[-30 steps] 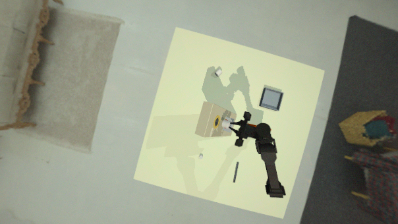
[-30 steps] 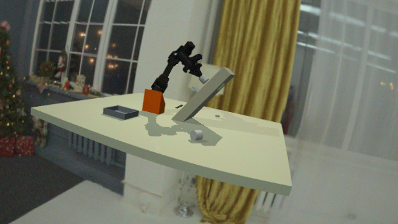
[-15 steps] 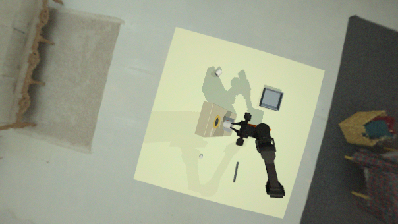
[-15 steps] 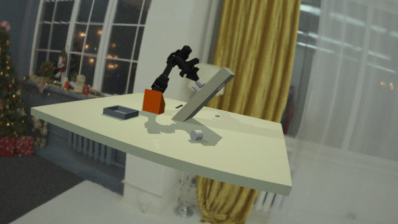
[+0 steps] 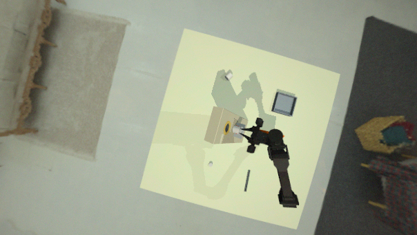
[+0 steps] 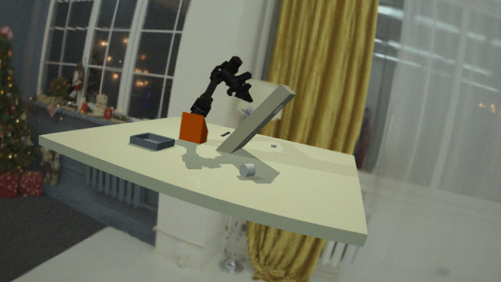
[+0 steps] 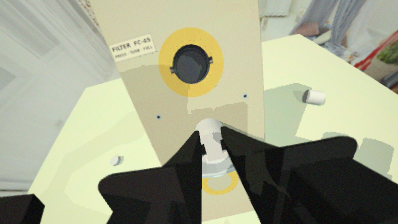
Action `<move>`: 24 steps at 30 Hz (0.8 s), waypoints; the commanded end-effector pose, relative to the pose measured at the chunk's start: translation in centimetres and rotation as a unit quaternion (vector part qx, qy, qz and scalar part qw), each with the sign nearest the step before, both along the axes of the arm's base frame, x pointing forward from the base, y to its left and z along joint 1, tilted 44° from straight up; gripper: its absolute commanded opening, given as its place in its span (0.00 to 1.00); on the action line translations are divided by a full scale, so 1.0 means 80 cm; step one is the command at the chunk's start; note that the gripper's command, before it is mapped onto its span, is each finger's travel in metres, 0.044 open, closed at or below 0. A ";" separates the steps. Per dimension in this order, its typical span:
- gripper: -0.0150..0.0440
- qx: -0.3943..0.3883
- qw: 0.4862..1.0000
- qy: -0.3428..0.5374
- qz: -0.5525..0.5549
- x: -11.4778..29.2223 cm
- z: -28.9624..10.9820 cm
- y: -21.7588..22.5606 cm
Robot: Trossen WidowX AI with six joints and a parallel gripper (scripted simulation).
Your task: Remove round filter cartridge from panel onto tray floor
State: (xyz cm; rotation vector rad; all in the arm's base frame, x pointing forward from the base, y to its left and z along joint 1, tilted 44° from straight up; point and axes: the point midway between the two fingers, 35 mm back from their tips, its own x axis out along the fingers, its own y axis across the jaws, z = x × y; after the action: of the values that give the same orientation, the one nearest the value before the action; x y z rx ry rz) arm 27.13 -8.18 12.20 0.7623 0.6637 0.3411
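The white filter cartridge [image 5: 237, 129] [image 6: 248, 110] [image 7: 209, 125] is out of the panel's round hole [image 7: 191, 64]. It hangs or lies just beyond and below the fingertips, close to the sloping front of the panel [image 5: 212, 126] [image 6: 265, 114] [image 7: 227, 17]; whether it touches the panel I cannot tell. My gripper [image 5: 241, 130] [image 6: 251, 100] [image 7: 210, 132] is slightly open above the cartridge, its fingertips apart from it in the exterior view. The fingers hide part of the cartridge in the wrist view. The grey tray [image 5: 294, 107] [image 6: 141, 142] stands away from the panel and is empty.
A loose white cylinder [image 5: 228, 76] [image 6: 247, 170] [image 7: 315, 97] lies on one side of the panel. A smaller white piece [image 5: 210, 164] [image 6: 274, 146] [image 7: 115, 160] and a thin dark bar [image 5: 247, 180] [image 6: 225, 133] lie on the other side. An orange block [image 6: 192, 128] is at the arm's base.
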 end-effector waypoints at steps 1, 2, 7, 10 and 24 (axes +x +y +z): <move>0.43 -0.007 1.000 -0.010 0.001 0.027 0.032 -0.025; 0.43 -0.008 1.000 -0.010 0.001 0.034 0.041 -0.032; 0.43 -0.008 1.000 -0.010 0.001 0.045 0.054 -0.042; 0.57 -0.009 1.000 -0.010 0.001 0.048 0.066 -0.055; 0.77 -0.030 0.996 0.051 0.062 0.030 0.065 -0.065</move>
State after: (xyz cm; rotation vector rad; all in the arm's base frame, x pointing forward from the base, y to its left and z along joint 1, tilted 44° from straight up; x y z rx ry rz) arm 30.52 -15.29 20.18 0.7001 0.7032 0.3560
